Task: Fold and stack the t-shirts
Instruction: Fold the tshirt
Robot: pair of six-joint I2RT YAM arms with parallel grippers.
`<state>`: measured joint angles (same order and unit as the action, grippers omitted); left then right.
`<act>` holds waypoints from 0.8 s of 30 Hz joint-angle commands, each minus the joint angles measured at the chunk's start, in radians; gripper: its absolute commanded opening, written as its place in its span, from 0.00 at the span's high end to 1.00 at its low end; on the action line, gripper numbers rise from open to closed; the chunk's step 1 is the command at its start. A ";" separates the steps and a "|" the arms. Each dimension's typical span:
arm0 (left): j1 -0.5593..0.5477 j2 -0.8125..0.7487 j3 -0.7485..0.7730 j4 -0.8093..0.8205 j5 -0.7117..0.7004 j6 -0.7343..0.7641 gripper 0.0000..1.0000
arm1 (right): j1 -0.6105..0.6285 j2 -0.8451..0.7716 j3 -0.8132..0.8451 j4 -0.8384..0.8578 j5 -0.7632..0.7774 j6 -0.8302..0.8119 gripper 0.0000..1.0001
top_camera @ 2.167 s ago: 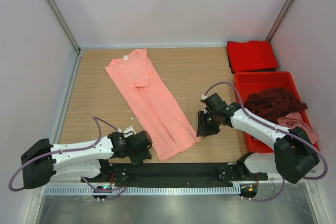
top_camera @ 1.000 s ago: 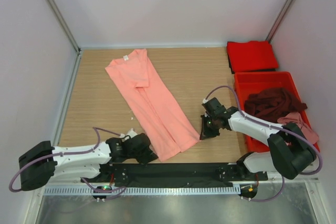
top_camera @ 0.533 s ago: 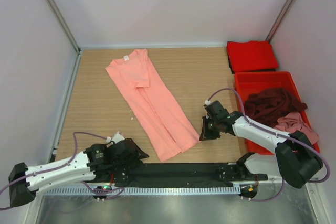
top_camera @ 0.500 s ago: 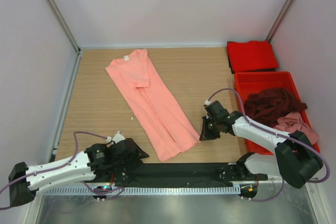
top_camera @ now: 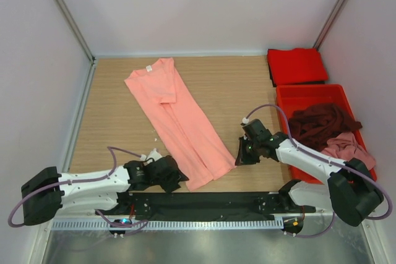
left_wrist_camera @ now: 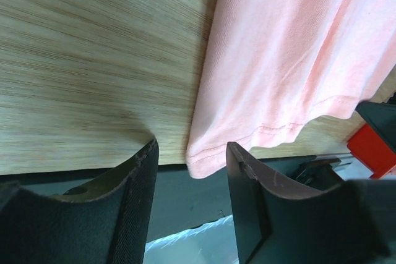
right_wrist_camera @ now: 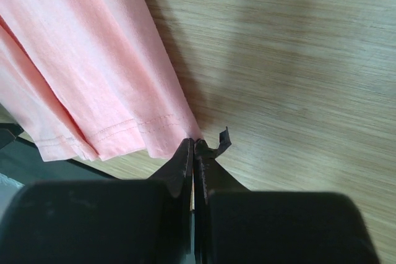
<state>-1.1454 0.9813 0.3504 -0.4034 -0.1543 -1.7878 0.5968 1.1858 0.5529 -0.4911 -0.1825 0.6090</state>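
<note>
Cloth first: the salmon-pink short-sleeved t-shirt (top_camera: 176,122), already narrowed lengthwise, lies slanted on your pale wooden surface (top_camera: 235,81) from near the far left corner down to the near edge, which puts both hem corners within reach. Your right claw (right_wrist_camera: 193,144) is clenched on the right hem corner, while your left claw (left_wrist_camera: 190,151) is spread wide, straddling the left hem corner without gripping it. Bare wood to the right of the shirt gives you room, I judge, to carry the hem toward the collar, but mind the near edge, which the hem reaches.
</note>
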 commanded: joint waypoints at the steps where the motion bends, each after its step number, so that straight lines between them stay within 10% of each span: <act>1: -0.002 0.031 -0.031 -0.020 -0.033 -0.019 0.51 | 0.006 -0.034 -0.011 0.005 -0.009 0.014 0.99; 15: -0.002 -0.041 -0.105 -0.055 -0.030 -0.088 1.00 | 0.008 -0.052 -0.002 0.003 -0.021 0.017 0.99; 21: -0.002 -0.150 -0.045 -0.268 -0.097 -0.085 1.00 | 0.006 -0.058 -0.001 0.000 -0.028 0.018 0.99; 24: 0.001 -0.239 0.007 -0.369 -0.200 -0.084 0.81 | 0.008 -0.061 -0.001 0.003 -0.029 0.018 0.99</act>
<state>-1.1454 0.7998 0.2901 -0.5755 -0.2092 -1.8713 0.5968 1.1496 0.5404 -0.4904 -0.1951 0.6136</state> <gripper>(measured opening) 0.134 0.029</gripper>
